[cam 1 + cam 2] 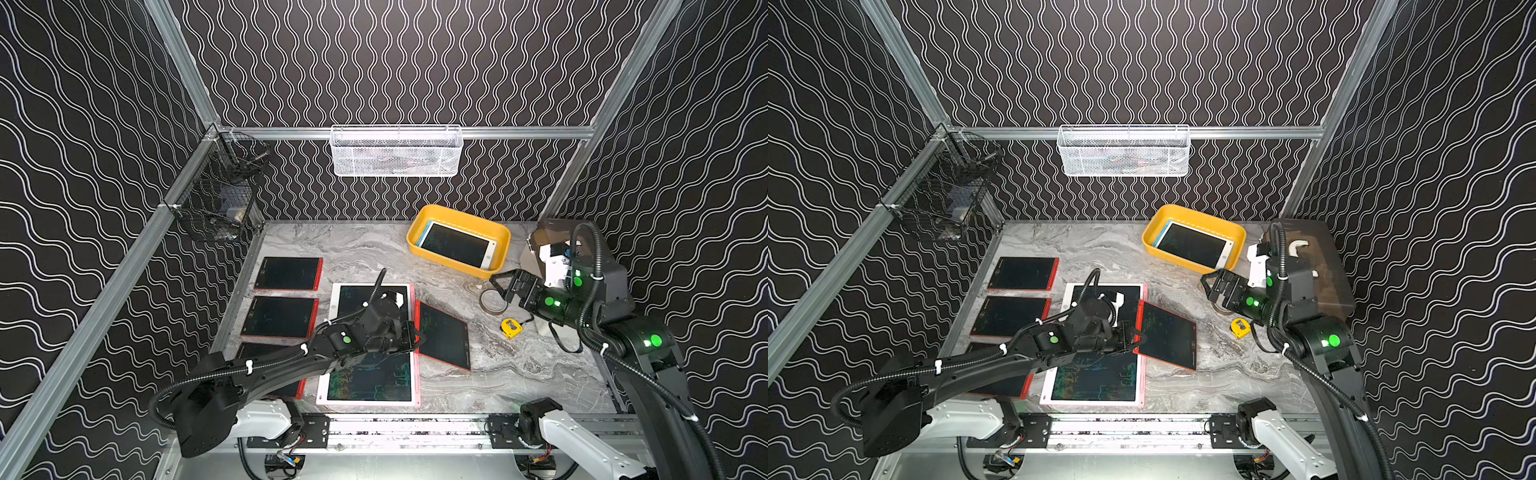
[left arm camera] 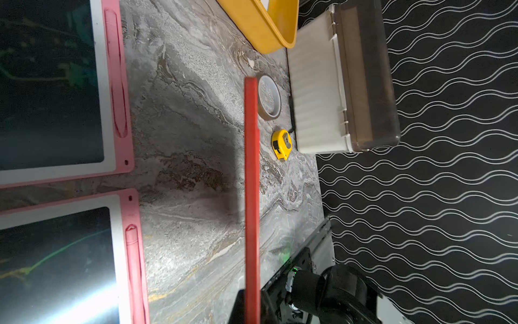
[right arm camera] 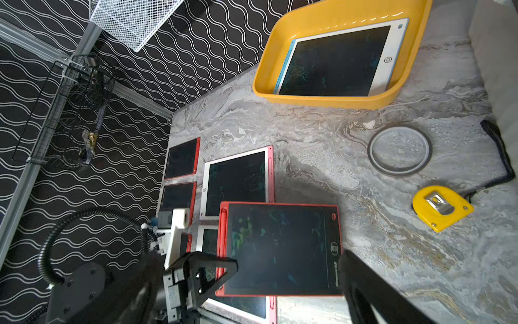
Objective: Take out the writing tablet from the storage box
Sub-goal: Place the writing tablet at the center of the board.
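On a grey marble tabletop (image 1: 361,249) walled in wavy black panels, my left arm stretches low, left gripper (image 1: 415,338) clamped on the edge of a tilted red-framed writing tablet (image 1: 444,336), jaws largely hidden beneath the wrist. My right arm bends inward, right gripper (image 1: 498,289) spread wide and empty near a tape roll (image 1: 490,302), just beside the yellow storage box (image 1: 446,262), where a white-framed writing tablet (image 1: 455,245) lies. My right arm masks part of the grey case (image 1: 1333,270)
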`<state>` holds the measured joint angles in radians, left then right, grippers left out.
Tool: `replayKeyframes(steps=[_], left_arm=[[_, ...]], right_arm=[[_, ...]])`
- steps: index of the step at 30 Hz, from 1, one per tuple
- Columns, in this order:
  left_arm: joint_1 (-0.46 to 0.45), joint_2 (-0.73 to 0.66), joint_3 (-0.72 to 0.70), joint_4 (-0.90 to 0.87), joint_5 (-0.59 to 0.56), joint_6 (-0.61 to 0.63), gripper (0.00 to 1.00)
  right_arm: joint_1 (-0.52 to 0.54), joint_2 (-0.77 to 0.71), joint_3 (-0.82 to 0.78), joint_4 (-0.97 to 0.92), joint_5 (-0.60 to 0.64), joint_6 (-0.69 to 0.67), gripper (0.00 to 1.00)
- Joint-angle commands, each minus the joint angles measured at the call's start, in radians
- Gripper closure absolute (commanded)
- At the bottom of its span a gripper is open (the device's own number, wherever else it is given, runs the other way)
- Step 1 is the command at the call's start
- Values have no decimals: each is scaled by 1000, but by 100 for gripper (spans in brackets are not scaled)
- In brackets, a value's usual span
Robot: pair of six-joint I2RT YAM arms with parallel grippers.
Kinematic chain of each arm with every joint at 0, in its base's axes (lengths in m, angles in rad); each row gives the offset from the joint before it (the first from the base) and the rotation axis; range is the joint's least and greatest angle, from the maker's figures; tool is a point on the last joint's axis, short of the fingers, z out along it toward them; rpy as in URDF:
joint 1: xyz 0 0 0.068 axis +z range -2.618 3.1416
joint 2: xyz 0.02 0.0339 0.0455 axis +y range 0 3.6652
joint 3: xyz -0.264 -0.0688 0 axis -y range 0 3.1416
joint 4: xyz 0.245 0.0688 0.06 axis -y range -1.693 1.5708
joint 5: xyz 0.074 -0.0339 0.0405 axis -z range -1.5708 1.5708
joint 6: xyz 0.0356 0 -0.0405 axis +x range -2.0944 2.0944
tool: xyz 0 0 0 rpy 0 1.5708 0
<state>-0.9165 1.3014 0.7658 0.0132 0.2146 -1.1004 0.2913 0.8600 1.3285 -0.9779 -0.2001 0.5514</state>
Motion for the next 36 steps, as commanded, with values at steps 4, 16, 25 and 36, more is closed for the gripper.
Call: replayKeyframes(steps=[4,16,25,36], left_arm=[[-91,72,1,92,-137,-58,100],[-163,235,41,133,-193,-103,100],[-258,303,17,166,-219,-197,100],[-317,352,20,126,-268,-267,100]], right_arm=[[44,-16,19,-60,73,-39,0],[80,-11,41,-64,152,-66,0],[83,-9,8,-61,160,-61,0],[84,-15,-26,-66,155,-50,0]])
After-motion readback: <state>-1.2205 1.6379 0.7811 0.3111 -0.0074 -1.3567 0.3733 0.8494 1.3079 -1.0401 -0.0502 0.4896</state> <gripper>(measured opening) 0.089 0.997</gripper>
